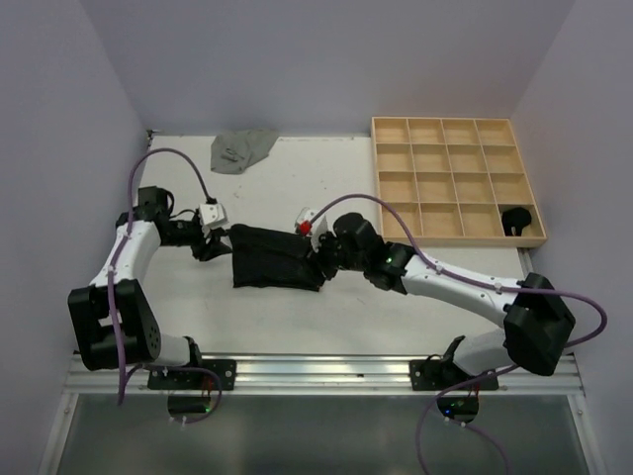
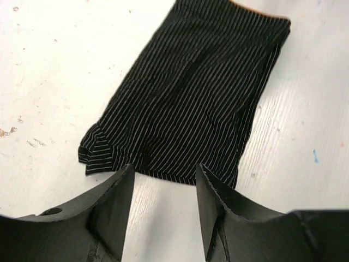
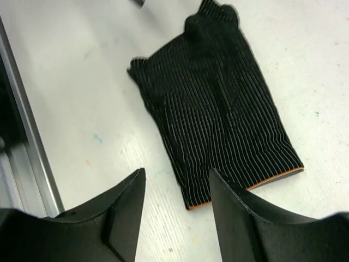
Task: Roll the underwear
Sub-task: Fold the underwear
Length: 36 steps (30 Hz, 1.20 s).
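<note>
A black pinstriped underwear (image 1: 275,259) lies flat and folded lengthways in the middle of the table, between my two grippers. It shows in the left wrist view (image 2: 191,98) and in the right wrist view (image 3: 218,103), with an orange edge at its near end. My left gripper (image 1: 220,240) is open and empty just off its left end. My right gripper (image 1: 324,259) is open and empty at its right end. A plain grey underwear (image 1: 241,150) lies crumpled at the back. A black rolled one (image 1: 516,220) sits in a tray cell.
A wooden grid tray (image 1: 457,178) stands at the back right. A small red and white mount is part of the right wrist. A metal rail (image 1: 326,368) runs along the table's near edge. Walls close in on three sides.
</note>
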Motion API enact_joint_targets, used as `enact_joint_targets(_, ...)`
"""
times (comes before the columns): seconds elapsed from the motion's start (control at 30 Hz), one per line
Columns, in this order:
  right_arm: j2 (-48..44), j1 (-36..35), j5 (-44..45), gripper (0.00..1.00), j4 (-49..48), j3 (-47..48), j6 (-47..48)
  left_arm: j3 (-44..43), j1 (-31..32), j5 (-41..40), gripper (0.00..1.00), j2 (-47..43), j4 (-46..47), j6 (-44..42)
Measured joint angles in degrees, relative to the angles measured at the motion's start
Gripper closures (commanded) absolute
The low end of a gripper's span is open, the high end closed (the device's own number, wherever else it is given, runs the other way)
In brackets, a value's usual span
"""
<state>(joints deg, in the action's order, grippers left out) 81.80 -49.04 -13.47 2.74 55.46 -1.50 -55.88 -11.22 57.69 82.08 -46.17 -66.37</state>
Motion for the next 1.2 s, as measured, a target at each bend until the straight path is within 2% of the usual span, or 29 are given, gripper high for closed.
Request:
enact_joint_targets(0.07, -1.3, -3.7, 3.0, 0.37, -0.2, -2.7, 6.1, 2.3, 0.0, -1.5, 0.47, -2.3, -0.2, -5.1)
enact_joint_targets(0.3, 4.7, -10.7, 15.0, 0.36, 0.6, -10.3, 22.5, 10.4, 0.1, -5.9, 0.45, -3.1, 0.3, -17.4)
enact_joint_targets(0.5, 7.5, -12.2, 20.1, 0.35, -1.7, -11.5, 28.6, 12.9, 0.2, -7.0, 0.44, -4.6, 1.8, -22.3)
enact_joint_targets(0.7, 10.6, -12.2, 21.2, 0.38, -4.6, -11.4, 32.2, 15.6, 0.9, -8.3, 0.44, -4.6, 3.1, -27.1)
enact_joint_targets(0.8, 12.5, -12.2, 21.3, 0.46, -5.6, -10.1, 33.3, 17.8, 2.2, -9.7, 0.44, -4.6, 3.8, -29.3)
enact_joint_targets(0.93, 15.8, -12.3, 21.2, 0.81, -5.5, -7.5, 34.4, 20.8, 4.1, -11.2, 0.44, -4.7, 4.8, -31.6)
enact_joint_targets(1.2, 18.2, -12.4, 20.7, 0.97, -4.3, -4.6, 34.9, 24.8, 5.5, -11.8, 0.49, -6.0, 10.1, -33.3)
